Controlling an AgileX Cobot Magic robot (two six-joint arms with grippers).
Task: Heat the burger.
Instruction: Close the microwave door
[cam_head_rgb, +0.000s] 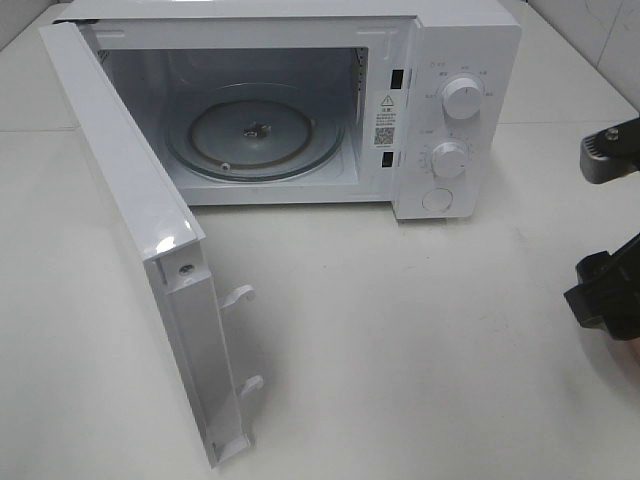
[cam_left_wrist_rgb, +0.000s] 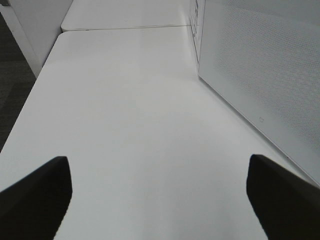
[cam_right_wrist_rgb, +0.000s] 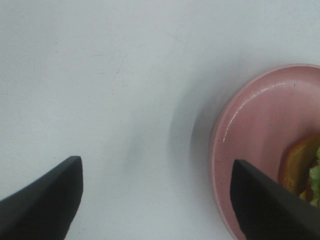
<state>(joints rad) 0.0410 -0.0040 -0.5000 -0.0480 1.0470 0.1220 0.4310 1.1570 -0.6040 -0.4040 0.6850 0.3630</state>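
The white microwave (cam_head_rgb: 440, 110) stands at the back of the table with its door (cam_head_rgb: 150, 220) swung wide open toward the front left. Its glass turntable (cam_head_rgb: 255, 130) is bare. The burger (cam_right_wrist_rgb: 306, 167) shows only in the right wrist view, as a sliver of brown bun and green lettuce on a round pink plate (cam_right_wrist_rgb: 250, 135). My right gripper (cam_right_wrist_rgb: 157, 200) is open above the table, its one finger over the plate's rim; its arm (cam_head_rgb: 605, 290) shows at the right edge. My left gripper (cam_left_wrist_rgb: 160, 200) is open and empty over bare table beside the door's outer face (cam_left_wrist_rgb: 260, 85).
The microwave has two knobs (cam_head_rgb: 462, 97) and a door button (cam_head_rgb: 437, 199) on its right panel. The open door's latch hooks (cam_head_rgb: 240, 296) stick out over the table. The table's left edge (cam_left_wrist_rgb: 30, 95) drops off to dark floor.
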